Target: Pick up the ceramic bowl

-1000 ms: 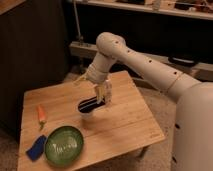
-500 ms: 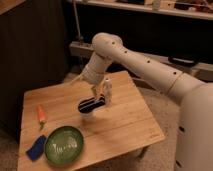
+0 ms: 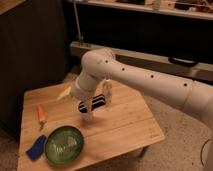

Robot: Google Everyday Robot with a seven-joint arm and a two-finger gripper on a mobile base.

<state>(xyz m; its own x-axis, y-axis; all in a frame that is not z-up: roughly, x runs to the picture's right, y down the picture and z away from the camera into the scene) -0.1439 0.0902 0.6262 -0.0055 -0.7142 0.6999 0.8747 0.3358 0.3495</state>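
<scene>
Arm: white, with dark dots along the forearm, is extended from the right edge of the view across the wooden table [image 3: 127, 125]; it is bent sharply at the elbow above the table's far side, and the wrist is angled down and to the left toward the table's middle.

Tool [image 3: 96, 106]: is carried well above the middle of the table, fingers spread wide and released, nothing clearly clamped. A small black-and-white striped cup [image 3: 90, 105] is seen behind the fingers; whether it is touched cannot be told.

Ceramic bowl [image 3: 64, 145]: wide, shallow, glossy green, is set upright near the table's front left corner, apart from the tool and nearer the camera, with pale glare inside.

Blue sponge-like piece [image 3: 36, 148]: is laid flat just left of the bowl, at the table's edge.

Orange carrot-shaped item [image 3: 41, 114]: is laid near the left edge, behind the bowl.

Pale yellow item [image 3: 64, 93]: is partly hidden by the wrist.

Dark cabinet [image 3: 30, 50]: is placed behind the table on the left.
</scene>
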